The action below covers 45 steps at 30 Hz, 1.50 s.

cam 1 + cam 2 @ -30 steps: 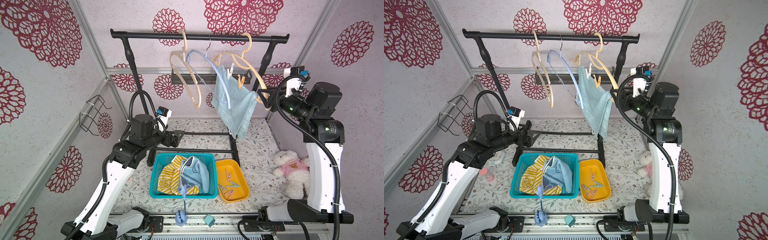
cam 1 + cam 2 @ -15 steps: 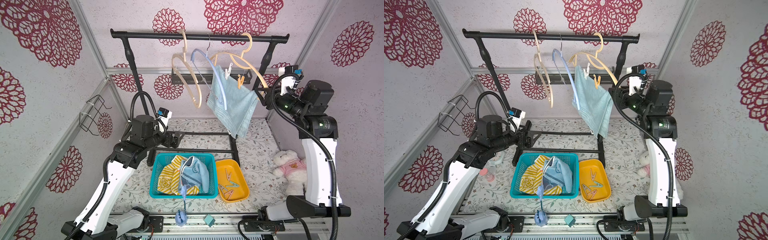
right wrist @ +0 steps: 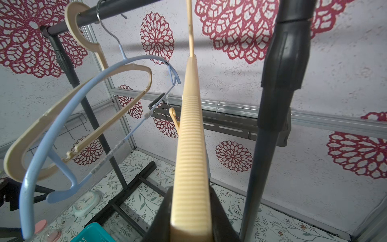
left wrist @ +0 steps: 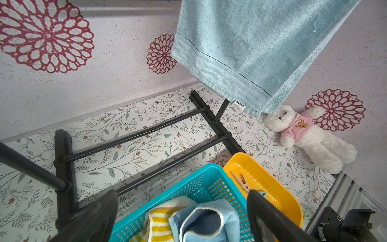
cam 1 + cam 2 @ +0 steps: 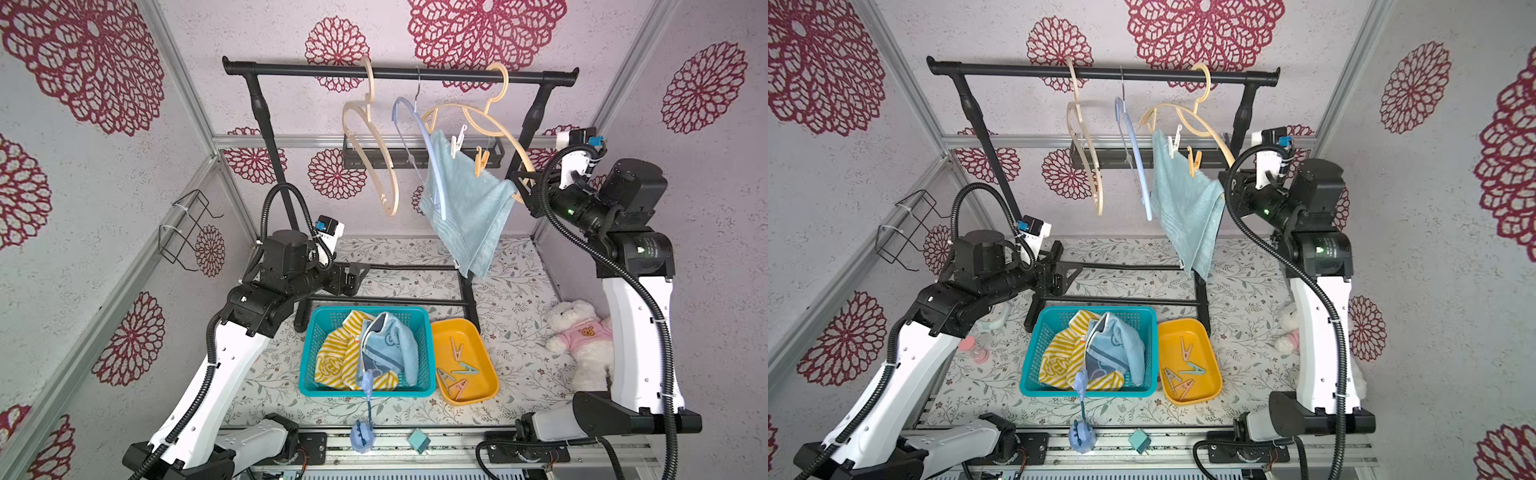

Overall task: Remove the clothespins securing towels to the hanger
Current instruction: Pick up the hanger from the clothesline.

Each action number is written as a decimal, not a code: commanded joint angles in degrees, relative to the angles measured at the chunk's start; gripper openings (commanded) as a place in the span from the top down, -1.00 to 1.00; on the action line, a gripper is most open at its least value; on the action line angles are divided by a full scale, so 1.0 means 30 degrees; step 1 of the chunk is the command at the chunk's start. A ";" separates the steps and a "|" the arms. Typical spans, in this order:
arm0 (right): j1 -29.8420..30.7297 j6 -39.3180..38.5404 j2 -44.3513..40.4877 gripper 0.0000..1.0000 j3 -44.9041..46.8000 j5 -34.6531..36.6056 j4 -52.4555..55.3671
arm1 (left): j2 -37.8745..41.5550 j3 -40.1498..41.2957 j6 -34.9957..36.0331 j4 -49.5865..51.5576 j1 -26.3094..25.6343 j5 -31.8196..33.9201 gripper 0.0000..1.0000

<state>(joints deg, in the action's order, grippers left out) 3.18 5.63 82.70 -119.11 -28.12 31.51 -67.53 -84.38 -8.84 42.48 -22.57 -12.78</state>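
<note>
The plain light blue towel [image 5: 465,208] hangs from the right-hand beige hanger [image 5: 490,120] on the black rack [image 5: 395,75], at the far side of the table [image 5: 519,332]. Two clothespins hold it to the hanger's arm: a white clothespin [image 5: 457,141] higher up and an orange-yellow clothespin [image 5: 481,160] just below it to the right; both top views show them.

The right tool [image 5: 521,189] is raised to the lower right end of that hanger. In the right wrist view its black fingers [image 3: 219,218] press on both sides of the ribbed beige arm, pinching it. It is near the orange-yellow pin but not touching it.

The left tool [image 5: 355,276] hangs low at the left, above the rack's base bars, with its fingers [image 4: 98,215] spread wide and nothing between them.

An empty beige hanger [image 5: 374,145] and an empty blue hanger [image 5: 419,133] hang to the left on the same bar. Near the front edge, a teal basket [image 5: 305,361] holds the striped towel [image 5: 332,361] and the lettered blue towel [image 5: 390,349]. Just right of it, touching, a yellow tray [image 5: 490,374] holds four loose clothespins [image 5: 457,347]. A white teddy bear [image 5: 582,336] lies by the right arm's base.
</note>
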 commanded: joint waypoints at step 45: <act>0.0053 0.0760 -0.6983 1.00 0.3978 -0.1277 -0.0652 | 0.0960 -0.1067 0.0907 0.1784 0.0139 -0.0690 -0.96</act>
<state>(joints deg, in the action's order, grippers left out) 3.18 8.58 63.83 -107.87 -30.50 31.48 -65.63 -86.32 -7.31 45.89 -22.55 -13.34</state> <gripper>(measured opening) 0.251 0.980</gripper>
